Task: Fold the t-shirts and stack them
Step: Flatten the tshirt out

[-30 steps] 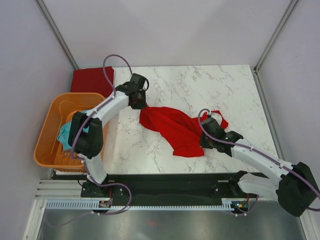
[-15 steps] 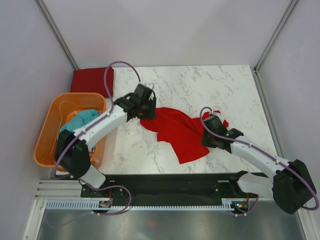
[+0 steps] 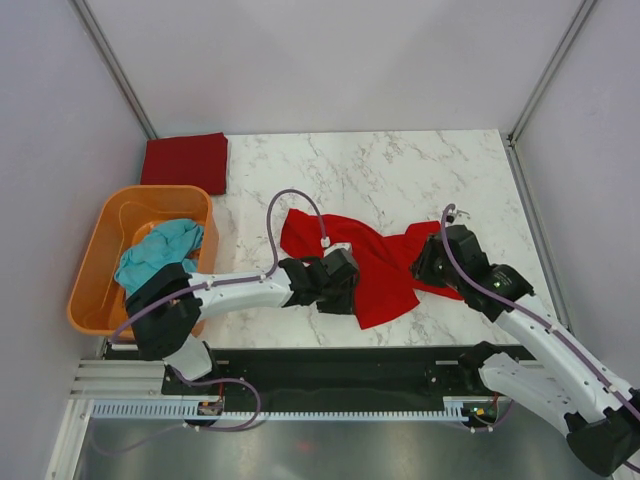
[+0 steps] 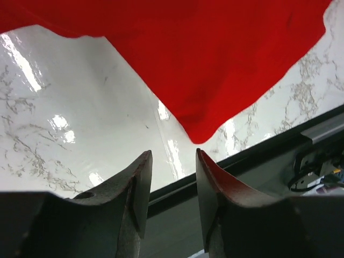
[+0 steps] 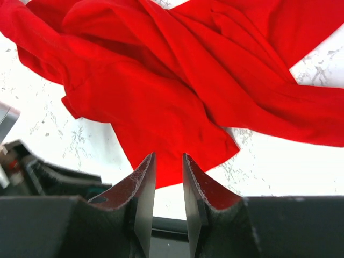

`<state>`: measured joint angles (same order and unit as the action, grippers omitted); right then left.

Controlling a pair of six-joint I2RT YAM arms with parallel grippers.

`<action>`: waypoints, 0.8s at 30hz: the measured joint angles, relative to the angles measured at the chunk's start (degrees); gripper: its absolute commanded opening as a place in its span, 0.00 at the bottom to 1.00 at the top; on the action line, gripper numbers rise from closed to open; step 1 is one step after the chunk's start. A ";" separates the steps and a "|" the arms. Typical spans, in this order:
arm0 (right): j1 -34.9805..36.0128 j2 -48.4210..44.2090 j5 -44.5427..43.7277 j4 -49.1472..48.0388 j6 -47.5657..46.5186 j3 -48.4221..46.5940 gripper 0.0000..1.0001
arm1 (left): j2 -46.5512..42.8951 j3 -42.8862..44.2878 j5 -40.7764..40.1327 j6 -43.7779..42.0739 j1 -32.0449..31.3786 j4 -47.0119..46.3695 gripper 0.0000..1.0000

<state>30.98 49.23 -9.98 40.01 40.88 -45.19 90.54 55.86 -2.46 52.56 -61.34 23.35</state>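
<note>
On the marble table point(image 3: 400, 170), the bright red t-shirt point(image 3: 375, 265) lay crumpled near the front edge. The left gripper point(image 4: 173, 153) gaped empty at its near corner; the right gripper point(image 5: 169, 156), narrowly parted, held nothing.

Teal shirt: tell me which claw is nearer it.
Left. The left claw sits mid-table over the red shirt's near corner, right of the basket holding the teal shirt; the right claw is farther right, at that shirt's right edge.

No legible txt, labels or nos. anywhere.
</note>
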 measured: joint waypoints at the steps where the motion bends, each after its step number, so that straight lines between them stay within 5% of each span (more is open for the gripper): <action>1: 0.00 -0.87 0.00 0.55 0.02 0.00 0.32 | 0.52 0.20 -0.39 0.17 0.04 -0.11 0.45; 16: 0.00 -3.76 -1.11 2.08 -0.31 0.04 0.32 | 14.86 9.07 -3.06 0.46 1.22 -3.69 0.42; 24: 0.02 -1.66 -1.49 1.88 -0.44 0.04 0.32 | 12.76 5.73 -1.79 -1.05 11.21 -5.27 0.43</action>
<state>31.00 47.57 -11.46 41.89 40.45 -45.15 103.31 61.58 -4.25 51.51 -50.13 18.09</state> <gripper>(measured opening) 0.324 0.419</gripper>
